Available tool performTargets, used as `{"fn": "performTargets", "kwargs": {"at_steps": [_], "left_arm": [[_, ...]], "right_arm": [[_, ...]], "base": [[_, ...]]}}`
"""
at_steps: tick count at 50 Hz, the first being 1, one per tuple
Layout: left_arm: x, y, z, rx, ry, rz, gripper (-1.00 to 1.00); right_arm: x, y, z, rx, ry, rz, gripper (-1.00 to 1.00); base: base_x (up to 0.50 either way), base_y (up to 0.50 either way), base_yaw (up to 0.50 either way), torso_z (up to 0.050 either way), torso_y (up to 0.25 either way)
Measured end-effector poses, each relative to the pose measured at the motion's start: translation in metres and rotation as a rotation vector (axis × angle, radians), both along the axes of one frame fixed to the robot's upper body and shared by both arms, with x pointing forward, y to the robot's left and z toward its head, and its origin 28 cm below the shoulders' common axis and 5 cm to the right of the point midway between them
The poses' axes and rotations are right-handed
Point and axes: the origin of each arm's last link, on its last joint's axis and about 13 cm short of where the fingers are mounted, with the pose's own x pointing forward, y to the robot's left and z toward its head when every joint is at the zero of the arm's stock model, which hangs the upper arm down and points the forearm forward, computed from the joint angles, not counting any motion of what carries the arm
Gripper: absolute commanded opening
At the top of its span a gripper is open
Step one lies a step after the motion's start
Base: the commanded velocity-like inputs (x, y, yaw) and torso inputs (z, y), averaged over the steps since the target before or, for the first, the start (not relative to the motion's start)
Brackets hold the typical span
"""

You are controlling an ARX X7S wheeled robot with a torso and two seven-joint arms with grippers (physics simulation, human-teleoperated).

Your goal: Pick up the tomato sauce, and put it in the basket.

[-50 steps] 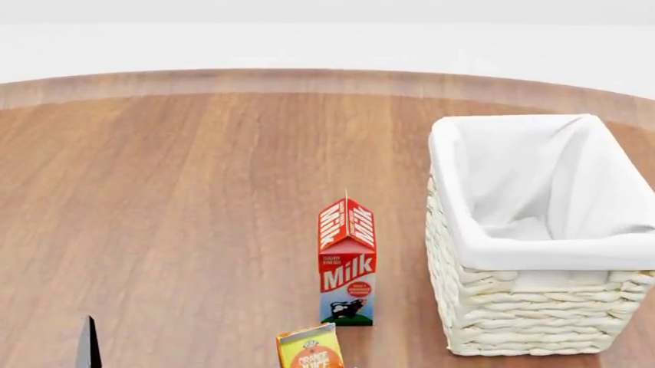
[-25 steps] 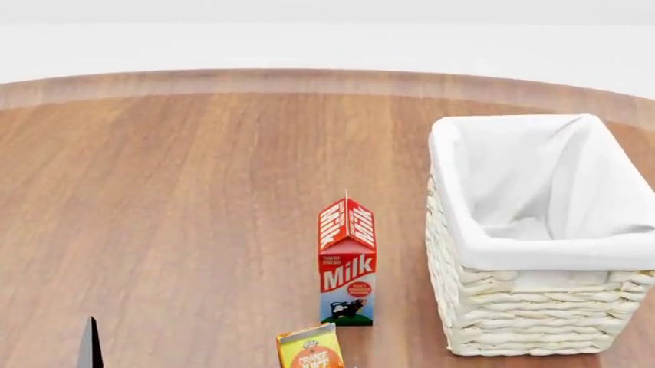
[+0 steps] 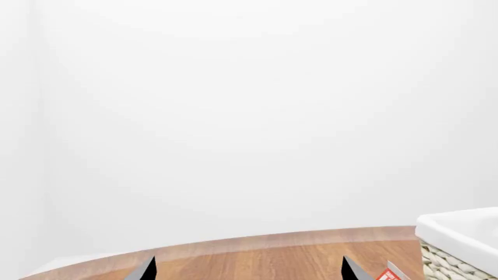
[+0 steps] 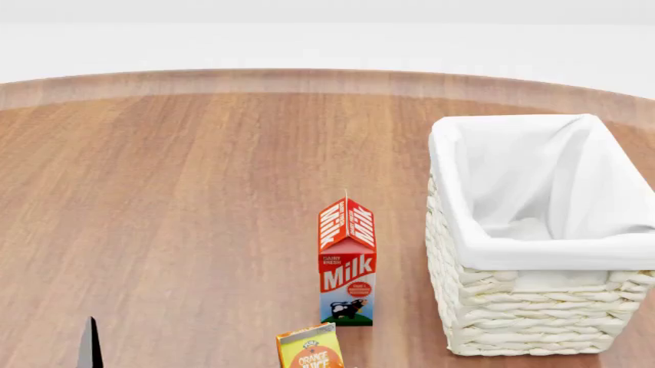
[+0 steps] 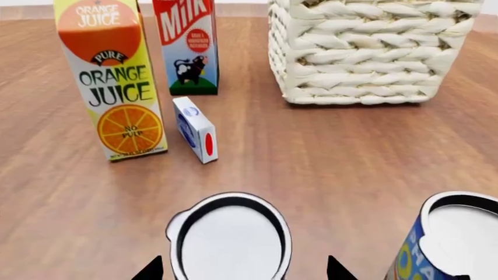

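The tomato sauce (image 5: 228, 240) shows only in the right wrist view, from above: a small can with a white lid, its label hidden. My right gripper (image 5: 245, 270) is open, with one dark fingertip on each side of the can and a gap to each. The basket (image 4: 532, 253), cream wicker with a white liner, stands at the right of the table; it also shows in the right wrist view (image 5: 365, 52) and the left wrist view (image 3: 459, 233). My left gripper (image 3: 247, 269) is open and empty above the table; one fingertip (image 4: 90, 345) shows in the head view.
A milk carton (image 4: 347, 264) stands left of the basket, with an orange juice carton (image 4: 309, 349) in front of it. In the right wrist view a small blue-and-white box (image 5: 195, 128) lies beside the juice carton (image 5: 113, 81), and a blue-and-yellow can (image 5: 451, 242) stands next to the tomato sauce.
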Motion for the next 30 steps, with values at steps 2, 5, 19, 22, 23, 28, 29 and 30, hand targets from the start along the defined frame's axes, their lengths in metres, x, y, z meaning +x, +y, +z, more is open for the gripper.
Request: {"fn": "performTargets", "kwargs": {"at_steps": [2, 5, 19, 22, 23, 28, 29, 30], "left_arm": [[0.000, 0.000, 0.000, 0.000, 0.000, 0.000, 1.00], [0.000, 0.000, 0.000, 0.000, 0.000, 0.000, 1.00], [0.000, -0.001, -0.001, -0.001, 0.005, -0.008, 1.00], [0.000, -0.001, -0.001, -0.002, 0.006, -0.009, 1.00], [0.000, -0.001, -0.001, -0.002, 0.007, -0.010, 1.00], [0.000, -0.001, -0.001, -0.004, 0.008, -0.012, 1.00], [0.000, -0.001, -0.001, -0.004, 0.009, -0.012, 1.00], [0.000, -0.001, -0.001, -0.004, 0.009, -0.012, 1.00]], "right_arm": [[0.000, 0.000, 0.000, 0.002, 0.002, -0.001, 1.00], [0.001, 0.000, 0.002, 0.004, 0.004, -0.002, -1.00], [0.000, 0.001, 0.002, 0.020, -0.018, 0.008, -1.00], [0.000, 0.001, 0.007, 0.022, -0.035, 0.012, -1.00], [0.000, 0.001, 0.009, 0.023, -0.044, 0.012, -1.00], [0.003, -0.001, 0.026, 0.027, -0.104, 0.012, -1.00], [0.003, -0.001, 0.031, 0.027, -0.117, 0.013, -1.00], [0.004, -0.002, 0.036, 0.027, -0.132, 0.014, -1.00]], "base": [[0.00, 0.00, 0.00, 0.000, 0.000], [0.00, 0.00, 0.00, 0.000, 0.000], [0.00, 0.00, 0.00, 0.000, 0.000], [0.00, 0.00, 0.00, 0.000, 0.000], [0.00, 0.00, 0.00, 0.000, 0.000], [0.00, 0.00, 0.00, 0.000, 0.000], [0.00, 0.00, 0.00, 0.000, 0.000], [0.00, 0.00, 0.00, 0.000, 0.000]]}}
